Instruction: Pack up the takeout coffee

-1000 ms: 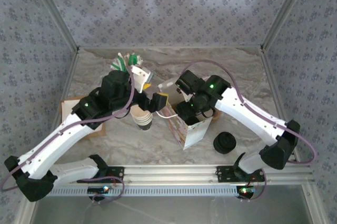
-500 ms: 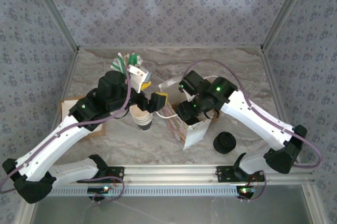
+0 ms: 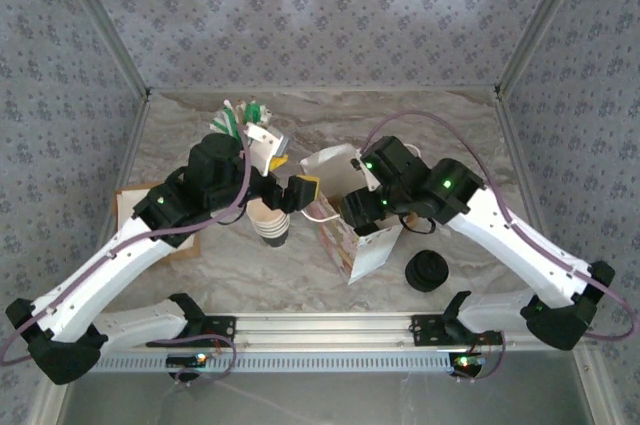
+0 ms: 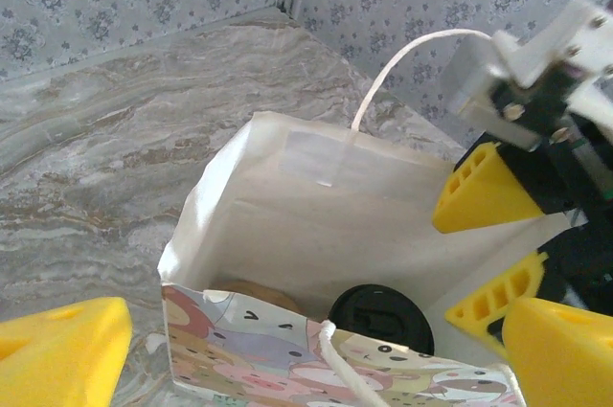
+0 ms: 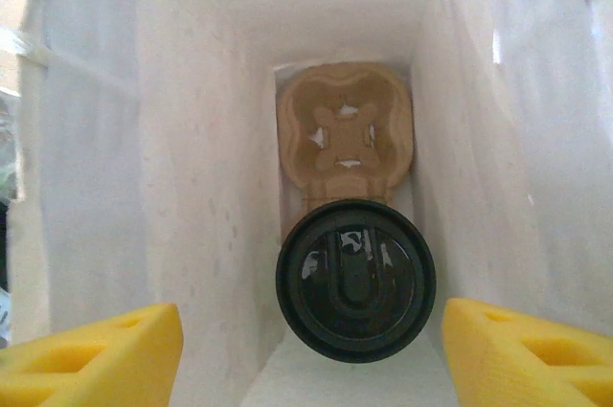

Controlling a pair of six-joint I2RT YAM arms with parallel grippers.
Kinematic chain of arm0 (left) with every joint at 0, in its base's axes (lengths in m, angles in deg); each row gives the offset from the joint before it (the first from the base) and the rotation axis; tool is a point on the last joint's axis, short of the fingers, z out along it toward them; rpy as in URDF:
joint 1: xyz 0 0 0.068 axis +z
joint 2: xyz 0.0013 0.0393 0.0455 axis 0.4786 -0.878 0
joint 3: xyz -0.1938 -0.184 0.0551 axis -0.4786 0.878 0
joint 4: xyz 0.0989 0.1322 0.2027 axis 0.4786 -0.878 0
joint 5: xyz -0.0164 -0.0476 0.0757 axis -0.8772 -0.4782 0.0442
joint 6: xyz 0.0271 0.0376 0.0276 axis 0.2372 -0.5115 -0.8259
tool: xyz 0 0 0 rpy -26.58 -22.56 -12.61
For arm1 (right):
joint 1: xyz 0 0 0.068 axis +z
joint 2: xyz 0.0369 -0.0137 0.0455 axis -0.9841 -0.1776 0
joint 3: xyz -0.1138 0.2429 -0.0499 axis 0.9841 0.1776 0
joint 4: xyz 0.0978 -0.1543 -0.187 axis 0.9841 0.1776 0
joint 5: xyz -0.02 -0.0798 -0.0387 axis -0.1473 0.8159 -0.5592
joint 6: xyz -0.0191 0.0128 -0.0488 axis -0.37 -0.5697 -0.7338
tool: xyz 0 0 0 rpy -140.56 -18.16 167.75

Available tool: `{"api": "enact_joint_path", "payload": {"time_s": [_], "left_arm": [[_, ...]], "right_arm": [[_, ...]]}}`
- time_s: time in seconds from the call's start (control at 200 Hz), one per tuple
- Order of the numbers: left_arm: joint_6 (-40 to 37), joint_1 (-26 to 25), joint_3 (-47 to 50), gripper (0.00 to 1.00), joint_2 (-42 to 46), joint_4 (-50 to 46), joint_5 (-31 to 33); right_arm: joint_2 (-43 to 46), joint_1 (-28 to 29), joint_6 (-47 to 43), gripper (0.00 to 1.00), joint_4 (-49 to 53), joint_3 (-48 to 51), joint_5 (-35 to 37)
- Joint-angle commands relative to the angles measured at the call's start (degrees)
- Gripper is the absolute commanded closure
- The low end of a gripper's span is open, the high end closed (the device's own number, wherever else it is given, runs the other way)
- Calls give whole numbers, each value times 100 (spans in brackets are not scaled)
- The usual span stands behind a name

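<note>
R arm (image 3: 500, 225) swung outward, R end effector (image 5: 311, 354) wide over takeout coffee (image 5: 355, 280), L end effector (image 4: 306, 359) wide

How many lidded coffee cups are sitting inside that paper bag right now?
1. The takeout coffee sits in the cardboard carrier at the bottom of the bag, beside its empty slot. Bag corners are partly hidden.

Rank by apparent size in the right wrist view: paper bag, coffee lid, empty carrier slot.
1. paper bag
2. coffee lid and empty carrier slot: alike; lid sits nearer, so unranked.
</note>
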Motion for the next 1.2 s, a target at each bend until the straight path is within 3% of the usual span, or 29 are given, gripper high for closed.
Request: {"api": "enact_joint_path", "payload": {"time_s": [0.0,0.6,1.194], "left_arm": [[-5,-32,-311,1,-36,106,12],[-2,-30,-806,0,-692,44,5],[-255,-33,-917,1,-712,122,305]], "right_arm": [[371,-114,41,26,-319,122,-157],[1075,-927,-137,26,-1064,561,-1193],[1862,-1622,-211,24,-1836,838,-1300]]}}
